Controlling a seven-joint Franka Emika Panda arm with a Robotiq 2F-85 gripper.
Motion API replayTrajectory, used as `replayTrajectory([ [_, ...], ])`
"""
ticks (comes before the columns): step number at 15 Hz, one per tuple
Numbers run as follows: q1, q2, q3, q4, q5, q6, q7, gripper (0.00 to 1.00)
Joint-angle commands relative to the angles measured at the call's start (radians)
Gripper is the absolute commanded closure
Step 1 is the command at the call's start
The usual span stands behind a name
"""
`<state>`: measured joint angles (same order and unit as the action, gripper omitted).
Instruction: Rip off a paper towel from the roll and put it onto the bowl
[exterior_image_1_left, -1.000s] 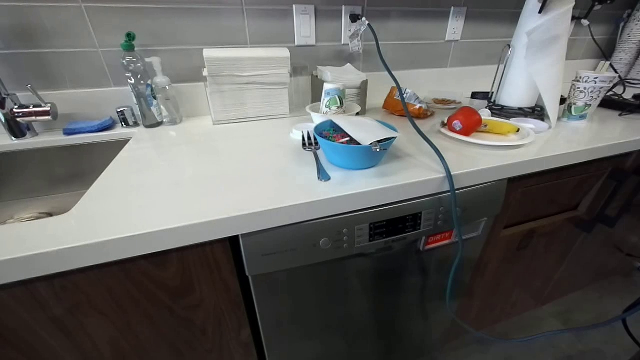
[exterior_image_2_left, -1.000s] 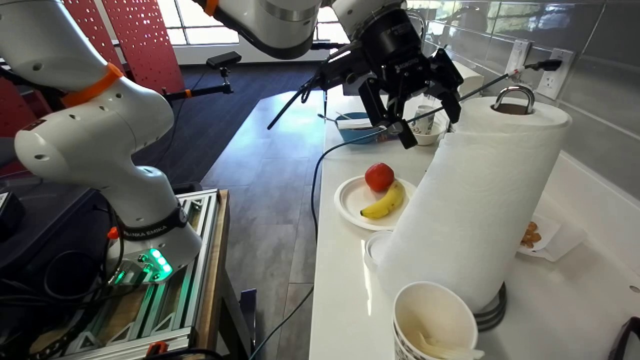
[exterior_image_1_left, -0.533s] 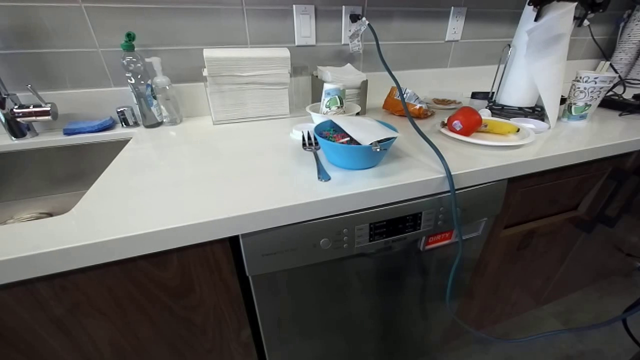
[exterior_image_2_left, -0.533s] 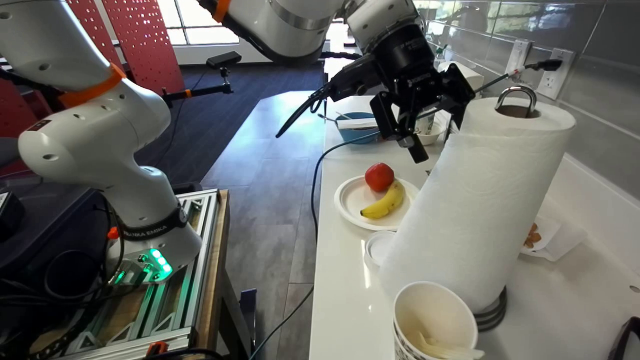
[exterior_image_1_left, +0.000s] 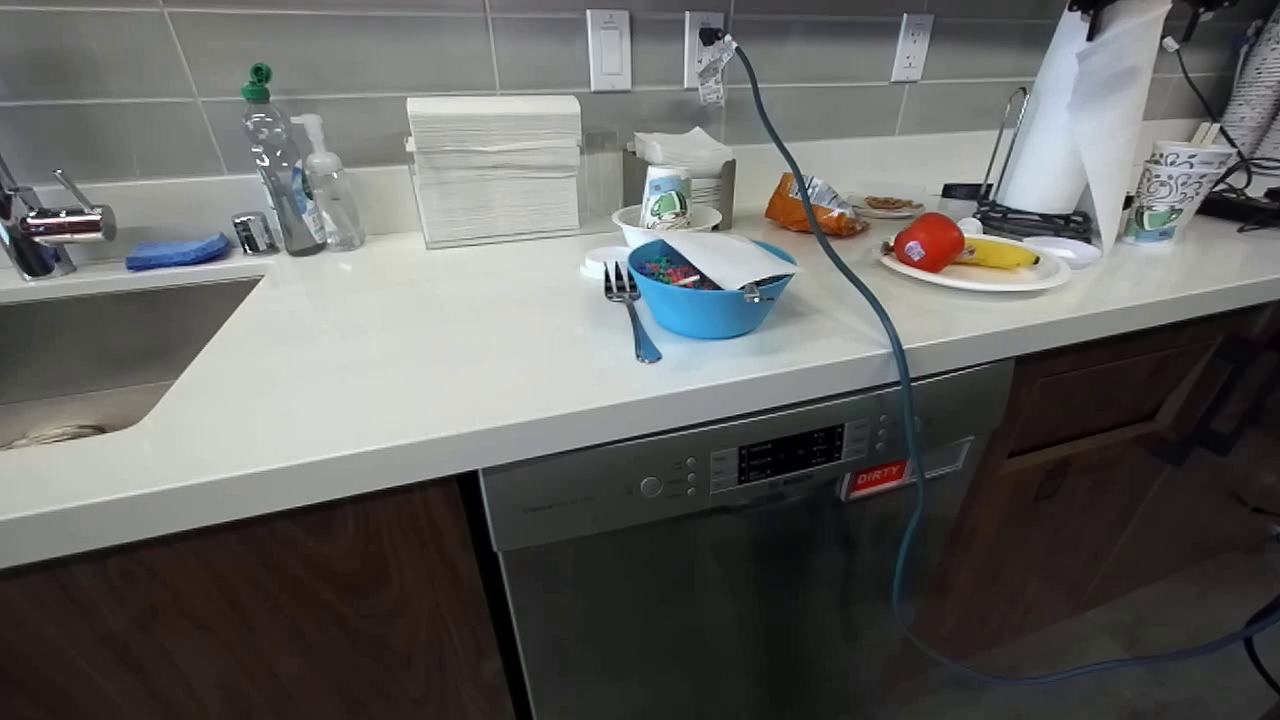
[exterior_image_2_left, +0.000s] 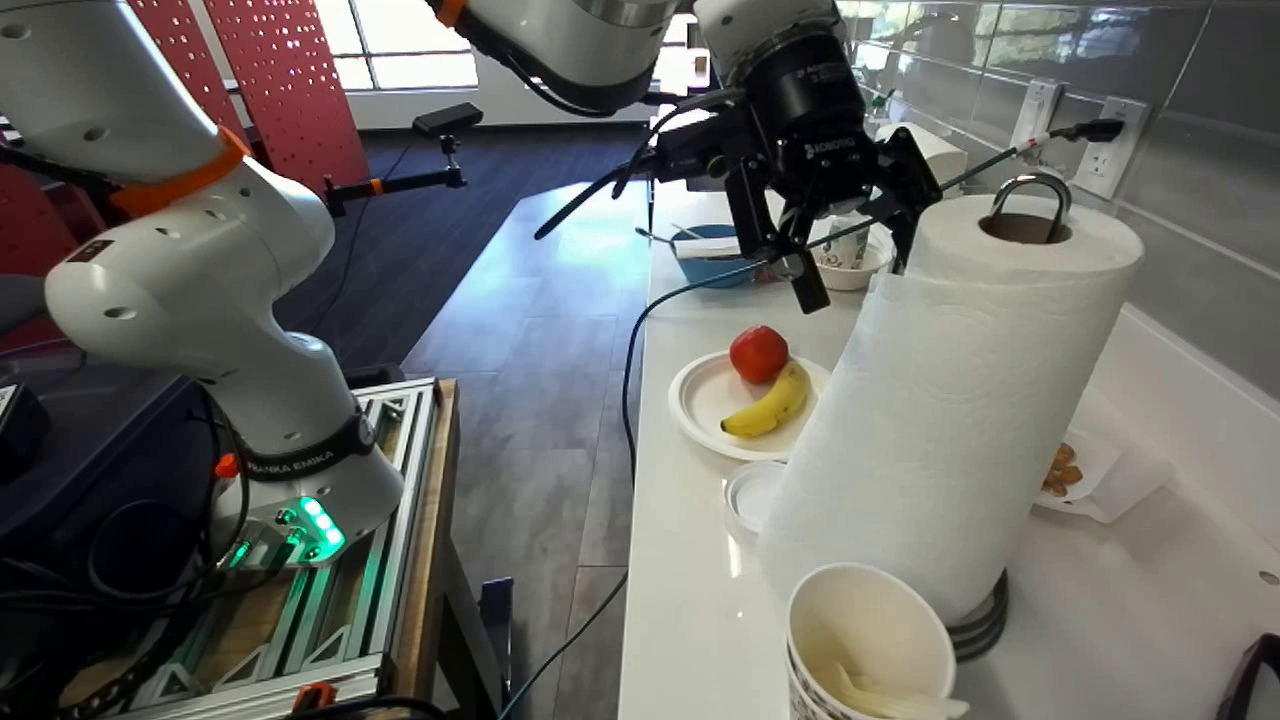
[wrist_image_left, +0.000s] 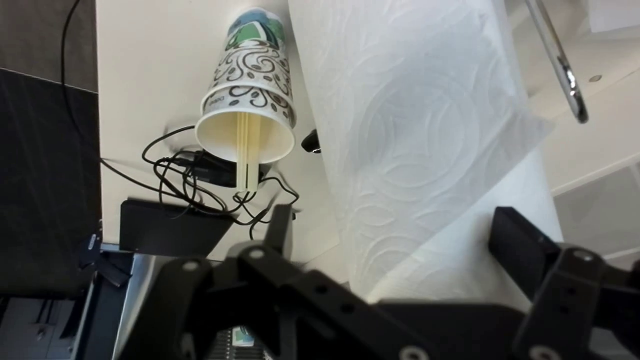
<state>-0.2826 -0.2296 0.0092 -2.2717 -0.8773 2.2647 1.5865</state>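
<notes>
Paper towel (wrist_image_left: 415, 135) over roll (wrist_image_left: 470, 250), end effector (wrist_image_left: 392, 222) parted, cups (wrist_image_left: 251, 70)

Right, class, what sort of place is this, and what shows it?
Most likely a kitchen: a steel sink with a tap and, under the counter, a dishwasher bearing a red DIRTY sign. Home or workplace, I can't tell.

- A long, glossy white bench (exterior_image_1_left: 400, 370) stretches before me, a grey stainless-steel sink (exterior_image_1_left: 100, 330) let into it.
- Along its back edge rises a wall of grey rectangular tiles (exterior_image_1_left: 340, 50) with pale grout lines.
- Under the front edge, dark brown wooden cabinets (exterior_image_1_left: 250, 610) flank a grey metal dishwasher (exterior_image_1_left: 680, 610).
- Out from that edge lies dark plank flooring (exterior_image_2_left: 520, 420), a bright patch of light (exterior_image_2_left: 560, 290) across it.
- Over the flooring stand tall red perforated panels (exterior_image_2_left: 280, 80) beside a bright window (exterior_image_2_left: 430, 70) with thin bars.
</notes>
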Motion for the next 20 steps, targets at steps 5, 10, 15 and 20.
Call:
replayTrajectory([
  [5, 0.068, 0.012, -0.039, 0.023, 0.007, -0.147, -0.003, 0.0],
  [10, 0.093, 0.009, -0.053, 0.023, 0.033, -0.17, -0.033, 0.3],
  [15, 0.11, 0.016, -0.064, 0.01, 0.085, -0.149, -0.07, 0.69],
  [20, 0.117, 0.008, -0.057, 0.005, 0.113, -0.171, -0.07, 1.0],
])
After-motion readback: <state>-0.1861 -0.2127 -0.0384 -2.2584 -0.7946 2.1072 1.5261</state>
